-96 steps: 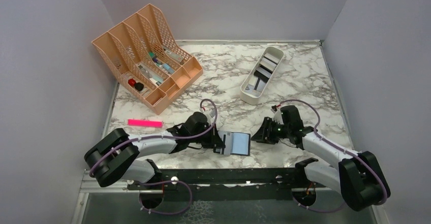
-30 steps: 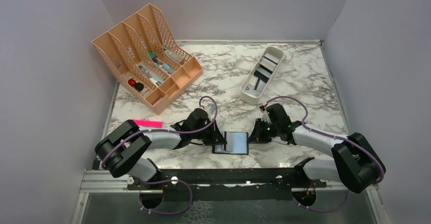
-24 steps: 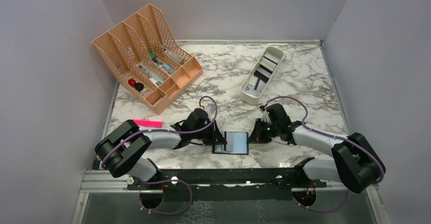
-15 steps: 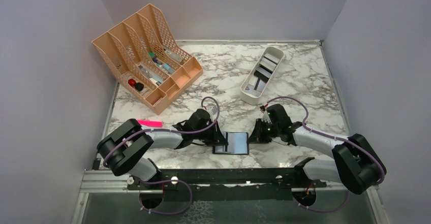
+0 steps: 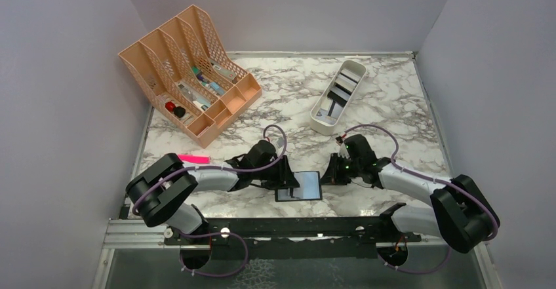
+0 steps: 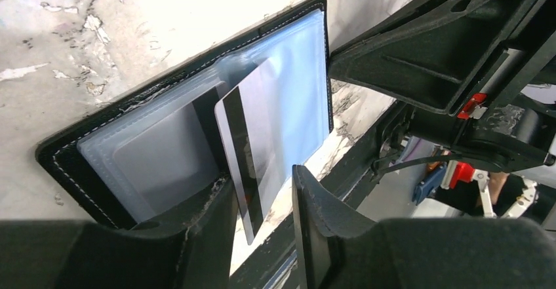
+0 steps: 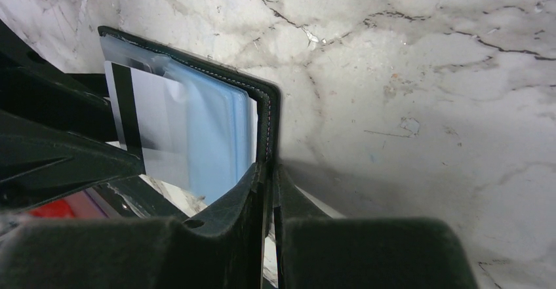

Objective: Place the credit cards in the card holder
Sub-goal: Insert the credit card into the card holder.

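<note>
- Left wrist view: we see our left claw (image 6: 262, 179) parted around the silver plastic credit card with the black stripe (image 6: 269, 125), not pinching it.
- Its long axis runs straight ahead, seemingly partway into the black leather card holder (image 6: 157, 154).
- Our right claw (image 7: 267, 171) clamps the holder's edge.

We lose the card holder's (image 6: 164, 151) near corner behind the left fingers (image 6: 197, 243), and we cannot tell whether the striped card (image 6: 259, 138) standing between them touches either one. Beneath the right fingers (image 7: 223, 220) the holder's cover edge is covered. From above, both sets of fingertips look too small and dark for us to read.
</note>
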Available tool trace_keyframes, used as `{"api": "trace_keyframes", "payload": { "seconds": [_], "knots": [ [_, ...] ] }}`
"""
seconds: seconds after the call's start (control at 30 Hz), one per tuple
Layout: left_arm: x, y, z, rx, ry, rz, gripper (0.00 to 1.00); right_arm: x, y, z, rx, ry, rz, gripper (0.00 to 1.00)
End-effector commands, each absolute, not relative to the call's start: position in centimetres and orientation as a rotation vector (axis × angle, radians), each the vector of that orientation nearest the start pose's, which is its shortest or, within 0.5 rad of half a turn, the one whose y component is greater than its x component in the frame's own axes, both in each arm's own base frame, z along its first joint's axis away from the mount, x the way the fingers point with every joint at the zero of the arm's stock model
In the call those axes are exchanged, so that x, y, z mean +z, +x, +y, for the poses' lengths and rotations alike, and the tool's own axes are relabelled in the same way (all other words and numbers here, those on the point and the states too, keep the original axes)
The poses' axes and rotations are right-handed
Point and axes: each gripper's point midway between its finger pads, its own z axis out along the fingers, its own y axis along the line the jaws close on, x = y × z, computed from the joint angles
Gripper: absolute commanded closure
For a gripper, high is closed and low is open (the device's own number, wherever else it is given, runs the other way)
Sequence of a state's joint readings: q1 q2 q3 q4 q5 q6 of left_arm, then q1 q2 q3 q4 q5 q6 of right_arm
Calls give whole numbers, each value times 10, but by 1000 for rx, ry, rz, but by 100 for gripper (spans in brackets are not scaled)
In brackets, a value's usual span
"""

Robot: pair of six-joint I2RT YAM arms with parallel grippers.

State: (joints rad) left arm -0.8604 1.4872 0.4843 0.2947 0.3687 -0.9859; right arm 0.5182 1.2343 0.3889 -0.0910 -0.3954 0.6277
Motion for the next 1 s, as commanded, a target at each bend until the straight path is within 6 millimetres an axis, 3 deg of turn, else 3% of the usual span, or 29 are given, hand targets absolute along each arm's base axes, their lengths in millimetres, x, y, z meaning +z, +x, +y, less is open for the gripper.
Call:
{"api": "trace_keyframes", "payload": {
  "seconds": [0.0, 0.37, 0.6, 0.97],
  "knots": [
    [38, 158, -309, -1115, 50, 2618, 59, 14, 166, 193, 865, -27, 2682, 86],
    [37, 165, -292, -924, 62, 2611, 59, 12, 156, 196, 929, -36, 2694, 87],
    [34, 154, -304, -955, 89, 2634, 69, 19, 152, 201, 986, -31, 2685, 87],
    [40, 143, -335, -1154, 120, 2596, 69, 18, 150, 206, 1028, -21, 2673, 87]
  ]
}}
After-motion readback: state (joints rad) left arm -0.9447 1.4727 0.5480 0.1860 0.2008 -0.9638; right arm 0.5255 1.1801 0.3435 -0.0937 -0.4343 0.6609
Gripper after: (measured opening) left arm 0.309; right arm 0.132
